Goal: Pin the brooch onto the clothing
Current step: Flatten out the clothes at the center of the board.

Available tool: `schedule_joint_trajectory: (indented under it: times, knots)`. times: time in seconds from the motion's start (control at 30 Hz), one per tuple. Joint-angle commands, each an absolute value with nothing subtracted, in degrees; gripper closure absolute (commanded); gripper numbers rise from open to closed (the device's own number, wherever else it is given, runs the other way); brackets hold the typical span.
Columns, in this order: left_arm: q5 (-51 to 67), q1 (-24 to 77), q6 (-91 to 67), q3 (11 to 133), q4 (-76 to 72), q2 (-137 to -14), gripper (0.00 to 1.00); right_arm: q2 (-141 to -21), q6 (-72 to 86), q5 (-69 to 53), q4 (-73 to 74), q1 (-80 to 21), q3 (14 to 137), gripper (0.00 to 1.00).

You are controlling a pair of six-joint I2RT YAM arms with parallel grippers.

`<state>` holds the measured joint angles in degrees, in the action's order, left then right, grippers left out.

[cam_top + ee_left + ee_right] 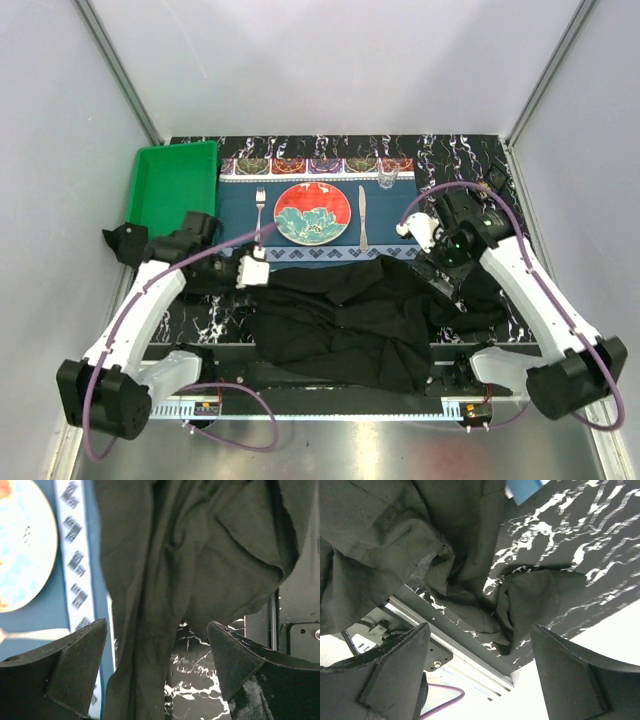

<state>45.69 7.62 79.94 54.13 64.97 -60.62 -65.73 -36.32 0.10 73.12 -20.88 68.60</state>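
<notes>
The clothing, a black shirt [350, 320], lies crumpled across the near middle of the marbled table. A small brooch shows at the table's back right. My left gripper [266, 272] is open at the shirt's left edge. In the left wrist view the gripper [157, 655] is open, with a fold of the shirt [190, 555] hanging between the fingers, which do not close on it. My right gripper [440, 272] is open over the shirt's right side. In the right wrist view the gripper [480, 660] is open and empty above a bunched part of the shirt [380, 540] near the table's front edge.
A blue patterned placemat [240, 235] at the back holds a red and teal plate [312, 214], a fork [261, 215] and a knife [363, 215]. A small glass [388, 180] stands behind them. A green tray [175, 185] sits at the back left. White walls enclose the table.
</notes>
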Motion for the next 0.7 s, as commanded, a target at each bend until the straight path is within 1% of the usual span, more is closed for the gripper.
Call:
schedule_joint_trajectory:
  times: [0.0, 0.03, 0.07, 0.1, 0.17, 0.2, 0.23, 0.27, 0.3, 0.37, 0.4, 0.53, 0.57, 0.67]
  knots:
    - [41.5, 17.8, 78.0, 51.9, 54.1, -62.9, 0.15, -70.0, -37.1, -0.7, 69.2, -19.5, 65.9, 0.13]
    - [40.1, 21.1, 76.4, 52.3, 51.3, -64.7, 0.17, -72.9, -37.1, -0.2, 69.3, -19.1, 65.5, 0.16]
    - [38.9, 22.1, 75.1, 52.9, 50.6, -66.6, 0.19, -74.1, -37.3, 2.2, 69.4, -18.1, 65.1, 0.18]
    - [38.6, 22.7, 74.4, 53.4, 50.1, -70.1, 0.20, -75.0, -37.9, 3.4, 69.8, -15.1, 64.8, 0.19]
    - [36.6, 23.4, 71.7, 54.2, 46.4, -73.1, 0.23, -76.4, -41.0, 2.7, 70.8, -11.0, 64.8, 0.20]
    - [35.5, 23.5, 71.5, 54.4, 45.2, -75.8, 0.34, -76.5, -42.3, 2.4, 71.9, -7.7, 64.4, 0.21]
    - [34.4, 23.5, 71.4, 54.9, 43.5, -77.2, 0.40, -76.7, -44.9, 2.3, 72.6, -6.5, 64.0, 0.21]
    - [32.0, 23.5, 71.2, 55.5, 43.0, -78.4, 0.50, -76.6, -46.0, 2.5, 73.7, -5.9, 63.2, 0.23]
    - [31.1, 23.4, 70.7, 56.2, 42.5, -80.3, 0.65, -76.5, -46.8, 3.5, 74.1, -5.4, 61.1, 0.23]
    - [30.4, 22.2, 68.0, 58.7, 41.2, -82.4, 0.84, -74.8, -49.6, 5.1, 73.0, -4.2, 58.2, 0.25]
    - [30.3, 20.5, 65.5, 59.7, 38.2, -83.1, 1.00, -74.0, -50.4, 7.2, 71.7, -3.5, 55.0, 0.25]
    - [27.0, 14.9, 51.9, 66.3, 31.7, -88.0, 1.00, -72.4, -54.5, 9.1, 67.1, 3.2, 52.2, 0.25]
    - [26.0, 13.7, 47.7, 67.6, 31.3, -90.3, 1.00, -72.9, -54.7, 8.9, 66.7, 5.9, 52.8, 0.26]
    - [22.8, 10.6, 42.7, 71.4, 31.2, -94.7, 1.00, -74.4, -54.6, 6.9, 65.8, 9.3, 57.0, 0.28]
